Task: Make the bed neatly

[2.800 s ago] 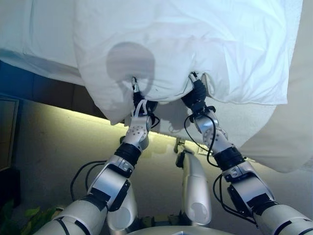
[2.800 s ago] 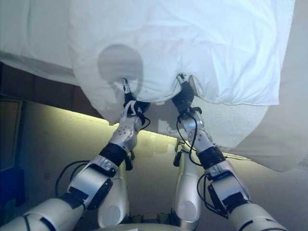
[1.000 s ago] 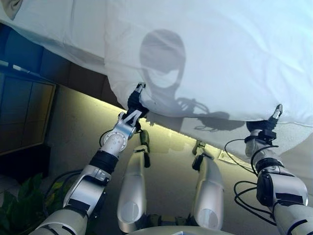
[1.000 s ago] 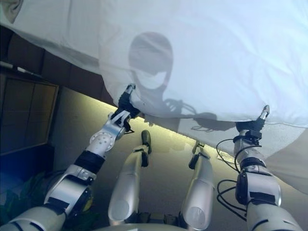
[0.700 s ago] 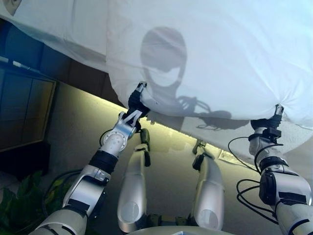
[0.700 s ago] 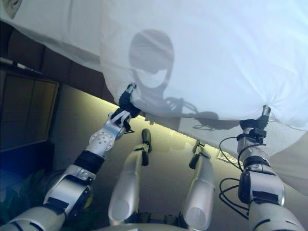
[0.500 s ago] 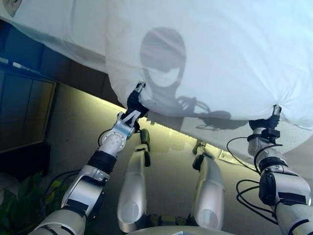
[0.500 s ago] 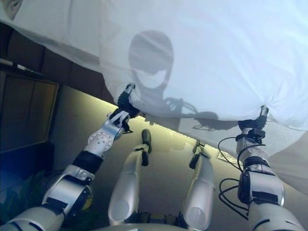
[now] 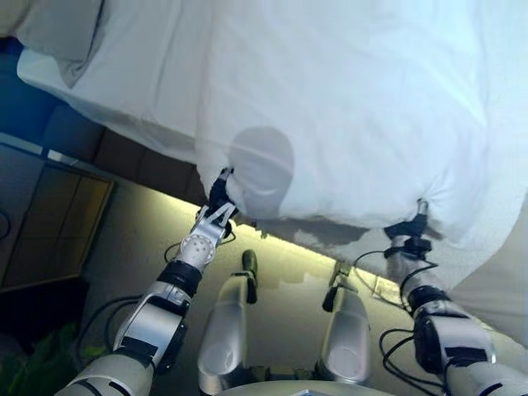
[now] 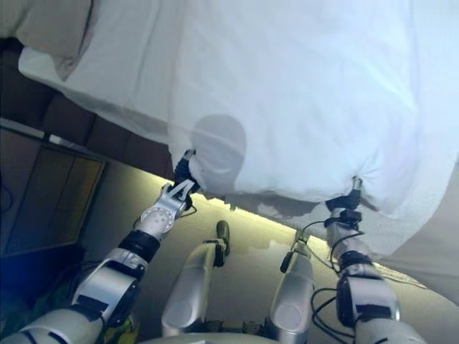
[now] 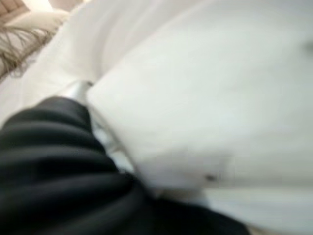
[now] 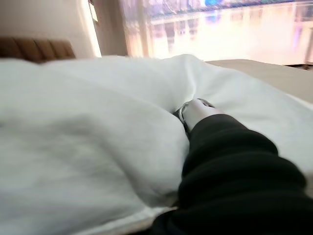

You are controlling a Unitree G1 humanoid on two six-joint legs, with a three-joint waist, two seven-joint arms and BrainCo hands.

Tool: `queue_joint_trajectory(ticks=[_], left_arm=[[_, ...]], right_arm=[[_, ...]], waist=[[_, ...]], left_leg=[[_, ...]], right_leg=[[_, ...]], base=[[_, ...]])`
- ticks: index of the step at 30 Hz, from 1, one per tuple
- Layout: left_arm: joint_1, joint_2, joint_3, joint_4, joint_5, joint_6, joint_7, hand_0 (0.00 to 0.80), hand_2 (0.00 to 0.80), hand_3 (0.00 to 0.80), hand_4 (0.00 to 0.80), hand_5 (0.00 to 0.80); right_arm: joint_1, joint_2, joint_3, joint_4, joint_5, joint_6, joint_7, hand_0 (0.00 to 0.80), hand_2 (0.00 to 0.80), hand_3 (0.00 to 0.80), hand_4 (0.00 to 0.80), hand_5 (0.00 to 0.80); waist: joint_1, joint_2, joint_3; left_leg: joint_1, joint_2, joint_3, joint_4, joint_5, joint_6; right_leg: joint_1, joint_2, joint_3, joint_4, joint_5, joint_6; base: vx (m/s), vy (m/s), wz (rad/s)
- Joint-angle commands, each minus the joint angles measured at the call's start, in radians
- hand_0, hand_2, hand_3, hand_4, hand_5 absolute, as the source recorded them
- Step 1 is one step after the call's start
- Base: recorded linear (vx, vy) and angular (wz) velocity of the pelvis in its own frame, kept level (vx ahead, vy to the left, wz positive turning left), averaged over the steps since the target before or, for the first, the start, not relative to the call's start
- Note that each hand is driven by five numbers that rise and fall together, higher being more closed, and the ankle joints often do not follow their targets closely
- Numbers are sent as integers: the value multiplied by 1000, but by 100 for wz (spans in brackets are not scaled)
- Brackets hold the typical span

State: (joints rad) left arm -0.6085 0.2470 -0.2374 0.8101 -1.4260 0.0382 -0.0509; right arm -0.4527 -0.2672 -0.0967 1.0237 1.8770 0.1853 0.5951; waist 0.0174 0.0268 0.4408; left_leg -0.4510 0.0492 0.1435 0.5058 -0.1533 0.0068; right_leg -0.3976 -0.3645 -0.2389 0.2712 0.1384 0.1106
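A white duvet (image 9: pixel 346 107) lies over the bed and hangs past its near edge. My left hand (image 9: pixel 218 196) is shut on the duvet's near edge at the left, where the cloth bunches round it. My right hand (image 9: pixel 410 228) is shut on the same edge far to the right. Both arms reach out wide apart. In the left wrist view the hand's dark cover (image 11: pixel 54 147) sits against the duvet (image 11: pixel 210 98). In the right wrist view the hand (image 12: pixel 195 110) is sunk into the folds of the duvet (image 12: pixel 88 147).
A white sheet (image 9: pixel 124 82) covers the mattress left of the duvet, with a beige pillow (image 9: pixel 58 33) at the far left corner. The brown bed base (image 9: pixel 124 153) has a lit strip (image 9: pixel 280 241) below it. A dark panelled unit (image 9: pixel 49 223) stands at the left.
The view has shifted up the bed. My hands have come back nearer to me with the duvet edge, still wide apart. 2.8 s ago they held it close together.
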Motion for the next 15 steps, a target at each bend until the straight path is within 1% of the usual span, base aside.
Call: queue_joint_trajectory(ticks=[1, 2, 3, 4, 5, 6, 7, 8, 9, 10, 11, 13, 14, 15], left_arm=[[59, 17, 36, -20, 48, -12, -48, 800, 800, 800, 800, 800], [68, 16, 37, -18, 48, -17, -52, 800, 800, 800, 800, 800], [82, 13, 44, -14, 55, -29, -64, 800, 800, 800, 800, 800], [84, 6, 40, -8, 52, -39, -73, 800, 800, 800, 800, 800], [89, -1, 42, -6, 27, -43, -92, 800, 800, 800, 800, 800], [104, -9, 50, -14, -19, -37, -117, 800, 800, 800, 800, 800], [137, -24, 64, -37, -29, -33, -129, 800, 800, 800, 800, 800], [167, -36, 74, -54, -27, -32, -131, 800, 800, 800, 800, 800], [193, -45, 79, -62, -43, -30, -133, 800, 800, 800, 800, 800], [207, -53, 81, -63, -48, -32, -137, 800, 800, 800, 800, 800], [230, -63, 87, -59, -55, -34, -143, 800, 800, 800, 800, 800], [253, -74, 92, -50, -70, -34, -156, 800, 800, 800, 800, 800], [271, -82, 102, -47, -84, -23, -166, 800, 800, 800, 800, 800], [283, -87, 109, -45, -100, -15, -177, 800, 800, 800, 800, 800]], right_arm=[[69, 23, 76, -77, -23, -31, 19, 800, 800, 800, 800, 800], [78, 29, 83, -83, -16, -39, 17, 800, 800, 800, 800, 800], [98, 41, 87, -95, -17, -62, 17, 800, 800, 800, 800, 800], [105, 41, 97, -87, -17, -82, 24, 800, 800, 800, 800, 800], [105, 29, 119, -91, -11, -108, 6, 800, 800, 800, 800, 800], [102, 22, 131, -92, -28, -134, -21, 800, 800, 800, 800, 800], [94, 17, 140, -109, -40, -159, -61, 800, 800, 800, 800, 800], [105, 15, 143, -129, -41, -166, -81, 800, 800, 800, 800, 800], [118, 13, 137, -138, -52, -163, -85, 800, 800, 800, 800, 800], [129, 8, 136, -139, -62, -159, -81, 800, 800, 800, 800, 800], [155, 1, 129, -138, -94, -150, -73, 800, 800, 800, 800, 800], [180, -6, 114, -133, -147, -144, -75, 800, 800, 800, 800, 800], [186, -14, 98, -125, -171, -136, -86, 800, 800, 800, 800, 800], [180, -21, 86, -114, -182, -128, -93, 800, 800, 800, 800, 800]], waist=[[-4, 3, -83], [-10, -2, -84], [-23, -14, -82], [-29, -13, -84], [-44, -13, -82], [-43, -5, -80], [-46, -1, -82], [-50, 4, -82], [-54, 7, -84], [-56, 9, -86], [-59, 13, -94], [-54, 27, -108], [-50, 37, -121], [-49, 45, -133]], left_leg=[[73, 17, 8, -158, 154, -42], [84, 14, 7, -164, 156, -45], [95, 3, -2, -164, 155, -53], [97, 0, -18, -165, 150, -56], [100, -8, -20, -157, 147, -56], [105, 10, -3, -147, 147, -59], [102, 29, 10, -118, 161, -77], [96, 53, 10, -88, 185, -94], [93, 84, 0, -68, 208, -111], [96, 107, -9, -68, 219, -120], [111, 150, -26, -94, 242, -135], [142, 217, -72, -195, 314, -165], [169, 277, -117, -269, 375, -190], [190, 316, -154, -325, 416, -201]], right_leg=[[41, 108, -14, 161, -134, 48], [55, 140, -20, 133, -131, 40], [72, 191, -12, 72, -117, 25], [87, 187, 2, 35, -107, 21], [87, 207, 25, 12, -97, 7], [90, 207, 7, 27, -108, -3], [105, 214, -2, 13, -109, -17], [121, 222, -5, 0, -108, -28], [132, 225, 0, -4, -111, -35], [138, 227, 6, -2, -115, -38], [149, 228, 18, -1, -124, -38], [164, 233, 37, 2, -144, -33], [170, 228, 52, 9, -161, -27], [163, 220, 65, 12, -162, -21]], base=[[146, -35, -40], [124, -142, -28], [75, -187, -24], [54, -208, 1], [0, -119, 31], [22, -53, 67], [47, -17, 69], [93, -15, 40], [96, -1, 1], [133, 45, -18], [159, 99, -13], [195, 205, -13], [190, 387, -18], [174, 472, -25]])
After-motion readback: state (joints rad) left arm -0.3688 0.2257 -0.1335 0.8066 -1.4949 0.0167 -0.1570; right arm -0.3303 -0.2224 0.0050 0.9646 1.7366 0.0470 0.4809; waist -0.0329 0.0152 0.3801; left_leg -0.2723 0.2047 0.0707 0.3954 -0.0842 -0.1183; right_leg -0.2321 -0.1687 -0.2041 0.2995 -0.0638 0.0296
